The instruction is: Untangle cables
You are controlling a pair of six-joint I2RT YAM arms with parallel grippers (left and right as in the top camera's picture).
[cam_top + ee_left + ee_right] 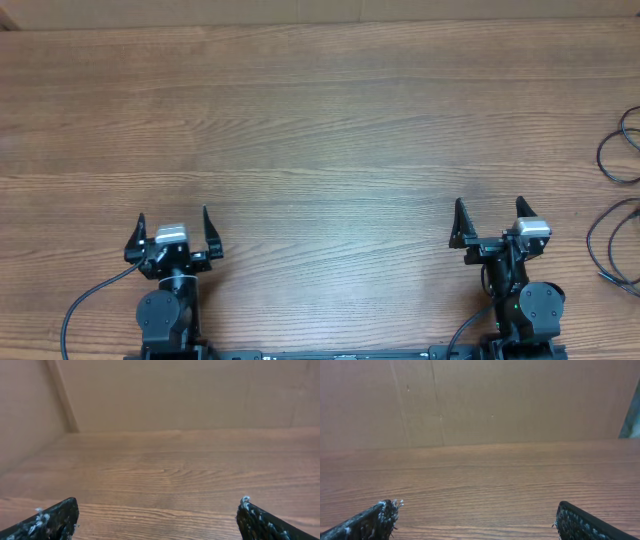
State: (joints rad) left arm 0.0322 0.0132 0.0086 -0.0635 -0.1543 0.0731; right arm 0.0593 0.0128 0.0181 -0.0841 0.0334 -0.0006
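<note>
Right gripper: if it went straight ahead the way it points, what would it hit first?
Likely nothing: the right gripper faces bare table up to the brown wall; the cables lie off to its right.

The cables (601, 160) run off the overhead view's right edge, ends unseen.

Table (320, 120) matt wood grain; left pincer fingers (50, 524) rough black, scuffed.

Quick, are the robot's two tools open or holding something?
Left tool: open, holding nothing.
Right tool: open, holding nothing.
</note>
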